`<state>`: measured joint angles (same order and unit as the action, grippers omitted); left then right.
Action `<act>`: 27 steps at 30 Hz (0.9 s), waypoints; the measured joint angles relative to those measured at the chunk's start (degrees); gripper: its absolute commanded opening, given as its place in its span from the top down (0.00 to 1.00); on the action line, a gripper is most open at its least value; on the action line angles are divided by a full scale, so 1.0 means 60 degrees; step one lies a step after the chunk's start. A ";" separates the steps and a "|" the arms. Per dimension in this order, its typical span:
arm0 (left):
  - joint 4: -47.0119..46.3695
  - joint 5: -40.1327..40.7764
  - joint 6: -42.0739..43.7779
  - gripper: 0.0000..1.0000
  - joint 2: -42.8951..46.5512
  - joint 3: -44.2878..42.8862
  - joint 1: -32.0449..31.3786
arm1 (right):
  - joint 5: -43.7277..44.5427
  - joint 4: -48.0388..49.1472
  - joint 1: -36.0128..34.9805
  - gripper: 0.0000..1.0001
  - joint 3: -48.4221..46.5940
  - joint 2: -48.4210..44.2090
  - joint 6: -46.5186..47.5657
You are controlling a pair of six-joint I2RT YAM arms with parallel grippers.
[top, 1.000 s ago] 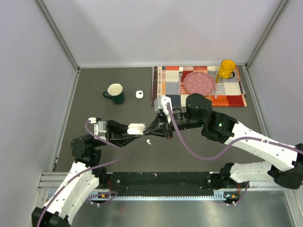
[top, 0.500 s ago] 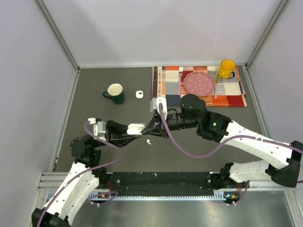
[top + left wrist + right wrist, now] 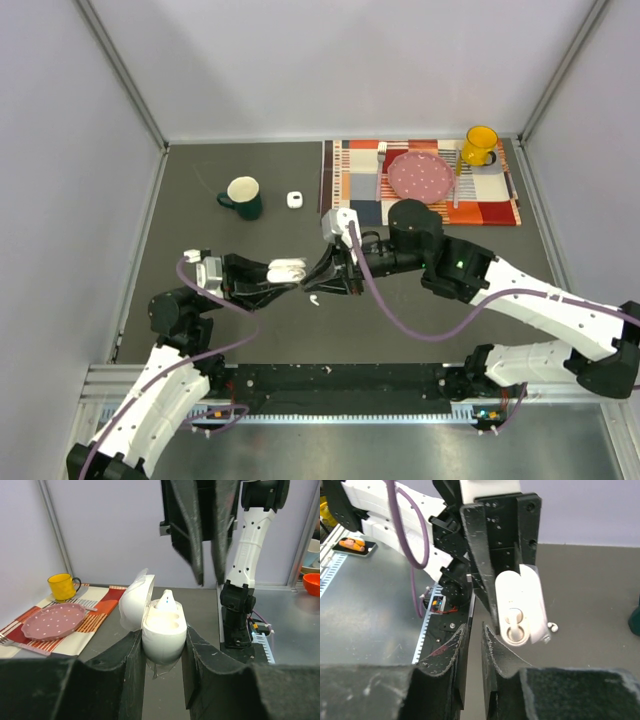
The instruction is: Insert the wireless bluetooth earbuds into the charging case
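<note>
1. I am clamping my left pincer (image 3: pixel 284 272) on the charging case (image 3: pixel 162 630). One finger is pressing on each side of its lower half, and I am holding it near the middle of the table (image 3: pixel 200 320).
2. The charging case is standing open. Its lid (image 3: pixel 134 604) is leaning back on the side where the placemat (image 3: pixel 350 190) is lying.
3. The first earbud (image 3: pixel 166 600) is sitting in the open top of the charging case, and its white end is sticking up above the rim.
4. My right pincer (image 3: pixel 474 639) is hovering just beside the open charging case and pointing at it. Its fingers (image 3: pixel 189 540) are standing only a little apart, with a narrow gap between them. I am seeing nothing in this gap.
5. The second earbud (image 3: pixel 313 299) is lying on the table, just on the near side of the two pincers in the top view. Neither pincer is touching it.
6. Further back, a green mug (image 3: pixel 243 197) and a small white object (image 3: pixel 294 199) are standing near each other on the bare table. I cannot tell what the small object is.
7. On the placemat, a pink plate (image 3: pixel 420 176) and a yellow mug (image 3: pixel 480 146) are resting, well apart from the charging case.
</note>
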<state>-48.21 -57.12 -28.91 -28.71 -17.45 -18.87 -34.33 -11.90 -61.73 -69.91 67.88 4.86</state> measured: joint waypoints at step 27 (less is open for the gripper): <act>0.4495 0.3577 0.2725 1.00 0.2798 -0.0353 0.0000 | 0.6142 0.2149 0.3253 0.41 0.2692 -0.2131 -0.4725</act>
<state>-21.23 -35.66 -12.56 -11.92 -19.57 -18.87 2.52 0.99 -42.22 -53.76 55.09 -23.49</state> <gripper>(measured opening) 0.346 0.587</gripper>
